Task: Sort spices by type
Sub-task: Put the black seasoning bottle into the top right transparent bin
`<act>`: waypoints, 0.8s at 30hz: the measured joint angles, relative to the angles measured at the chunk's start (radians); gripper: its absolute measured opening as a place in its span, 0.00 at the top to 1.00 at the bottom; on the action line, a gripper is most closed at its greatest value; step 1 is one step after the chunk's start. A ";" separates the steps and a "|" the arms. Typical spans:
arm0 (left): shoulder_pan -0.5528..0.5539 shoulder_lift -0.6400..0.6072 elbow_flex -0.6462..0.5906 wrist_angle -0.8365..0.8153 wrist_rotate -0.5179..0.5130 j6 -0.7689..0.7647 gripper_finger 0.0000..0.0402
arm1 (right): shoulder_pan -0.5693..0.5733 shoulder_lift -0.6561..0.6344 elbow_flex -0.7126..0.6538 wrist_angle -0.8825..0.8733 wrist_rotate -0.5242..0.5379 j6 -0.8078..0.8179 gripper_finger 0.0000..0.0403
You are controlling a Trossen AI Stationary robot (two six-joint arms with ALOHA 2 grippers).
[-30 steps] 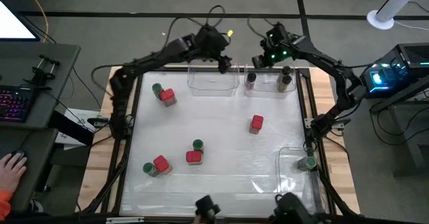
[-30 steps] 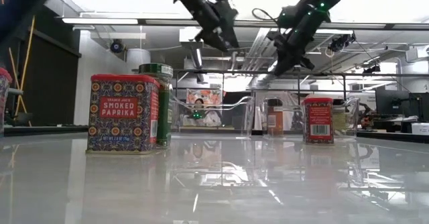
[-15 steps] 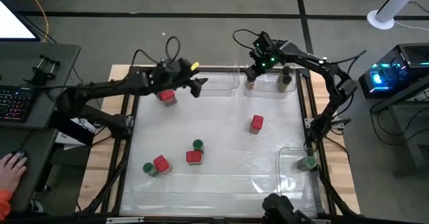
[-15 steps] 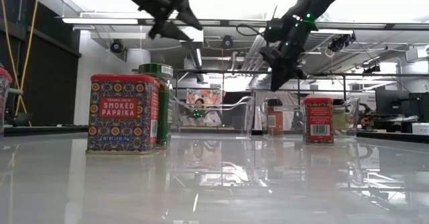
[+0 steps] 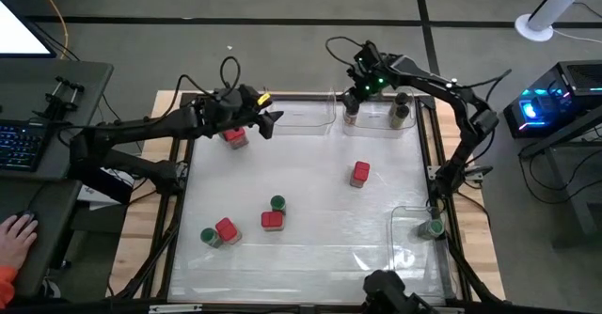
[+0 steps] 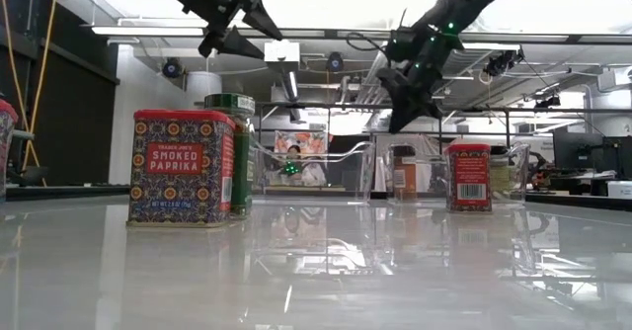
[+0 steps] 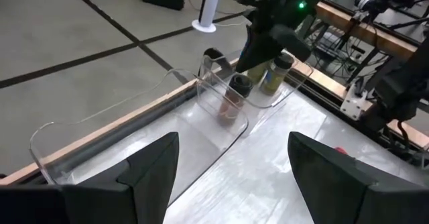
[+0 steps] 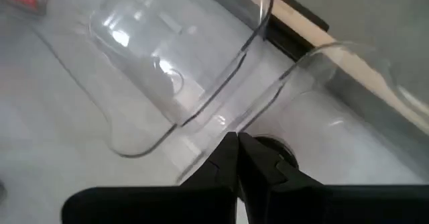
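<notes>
High view first, nearest edge of the table: a green jar [image 5: 211, 238] and a red tin [image 5: 226, 229] sit together at the front left, another green jar [image 5: 277, 203] touches a red tin [image 5: 272, 221] a bit further in, and one green jar [image 5: 433, 227] already sits in the front-right bin [image 5: 400, 222]. Mid-table there's a lone red tin [image 5: 360, 173]. Further back on the left is a red tin [image 5: 234, 136], and the left gripper [image 5: 268, 123] hovers just beside it, up in the air, fingers spread wide with nothing between them. At the far edge there's an empty bin [image 5: 299, 115] and next to it a bin [image 5: 376, 117] holding three dark-capped jars [image 5: 351, 115]. The right gripper [image 5: 350, 96] hangs over that one, pinched fully shut and holding nothing. My guess is the left arm goes for that back-left red tin. To do it well I'd square the open fingers over the cap, come straight down so a flat side sits against each pad, then squeeze, since grabbing corner to corner on a squarish tin probably twists it. The empty bin is close by, so lift it clear over the rim.
</notes>
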 joint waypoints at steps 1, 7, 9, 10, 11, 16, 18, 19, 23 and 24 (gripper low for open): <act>0.000 0.000 0.000 0.000 0.000 0.000 0.34 | 0.002 0.000 0.002 -0.012 0.001 -0.028 0.99; 0.000 0.000 0.000 -0.001 0.003 0.000 0.34 | 0.007 0.002 0.002 -0.050 0.001 -0.192 0.78; 0.000 0.000 0.000 -0.001 0.003 0.000 0.34 | 0.006 0.002 0.002 -0.069 0.007 -0.235 0.67; 0.000 0.000 0.000 -0.001 0.003 -0.002 0.34 | 0.006 0.002 0.002 -0.080 0.020 -0.254 0.62; 0.000 0.000 0.000 -0.001 0.003 -0.006 0.34 | 0.006 0.002 0.002 -0.095 0.036 -0.280 0.56; -0.001 0.000 0.000 -0.002 0.024 -0.008 0.34 | 0.013 0.002 -0.003 -0.104 0.180 -0.462 0.31; -0.004 0.000 0.000 -0.003 0.027 -0.008 0.34 | 0.015 0.002 -0.003 -0.077 0.183 -0.506 0.26; -0.004 0.000 0.000 -0.003 0.027 -0.008 0.34 | 0.014 0.002 -0.003 -0.070 0.169 -0.523 0.24; -0.005 0.000 0.000 -0.013 0.029 -0.008 0.34 | 0.015 0.019 -0.003 -0.088 0.125 -0.590 0.23; -0.005 0.000 0.000 -0.016 0.029 -0.008 0.34 | 0.015 0.027 -0.003 -0.103 0.124 -0.602 0.23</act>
